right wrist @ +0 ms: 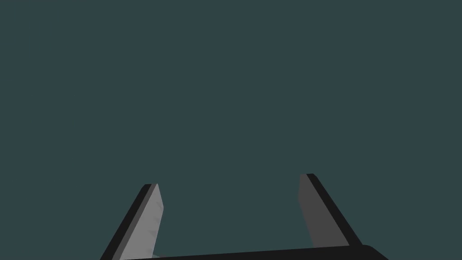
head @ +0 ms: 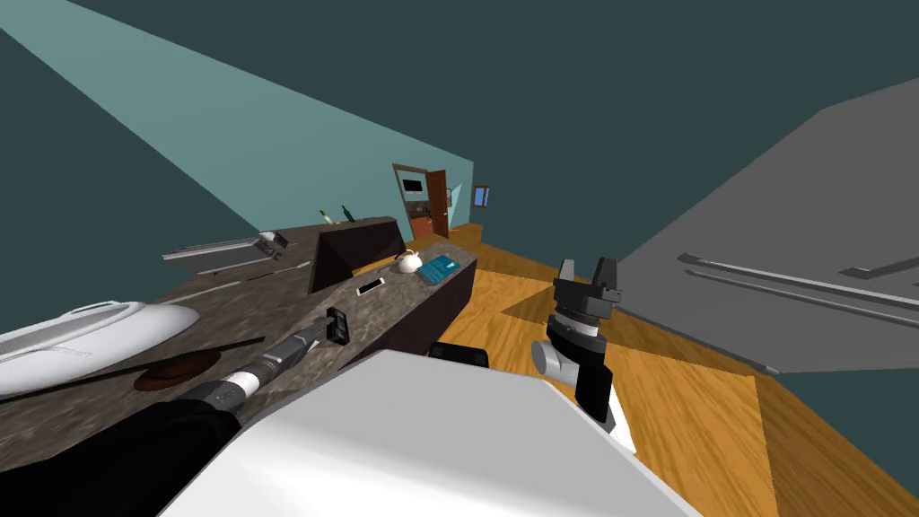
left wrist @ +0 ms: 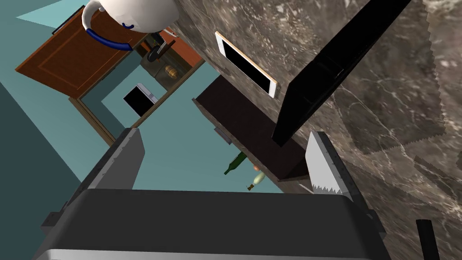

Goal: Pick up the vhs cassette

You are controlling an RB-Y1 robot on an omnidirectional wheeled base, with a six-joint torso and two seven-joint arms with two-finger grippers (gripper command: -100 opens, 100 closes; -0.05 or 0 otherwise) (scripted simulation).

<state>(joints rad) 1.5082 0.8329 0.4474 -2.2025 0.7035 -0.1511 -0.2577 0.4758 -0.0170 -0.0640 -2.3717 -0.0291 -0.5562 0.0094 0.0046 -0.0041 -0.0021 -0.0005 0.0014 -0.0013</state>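
Observation:
A flat teal rectangular thing (head: 440, 268), likely a book, lies near the far end of the marble counter (head: 269, 314). Beside it are a white teapot (head: 408, 261) and a white-edged phone (head: 370, 286). My left gripper (head: 336, 325) reaches low over the counter, short of the phone. In the left wrist view it (left wrist: 228, 158) is open with nothing between the fingers. Ahead of it are the phone (left wrist: 246, 63), the teapot (left wrist: 131, 11) and a thin black slab (left wrist: 334, 67), the likeliest vhs cassette. My right gripper (head: 588, 269) stands open above the wooden floor, fingers (right wrist: 151, 216) apart.
A dark brown wedge-shaped block (head: 359, 247) rises from the counter left of the phone, with bottles (head: 348, 214) behind it. A white rounded shape (head: 90, 332) and a grey rack (head: 224, 251) lie at the left. A grey cabinet front (head: 790, 287) stands on the right, and an open door (head: 437, 202) far off.

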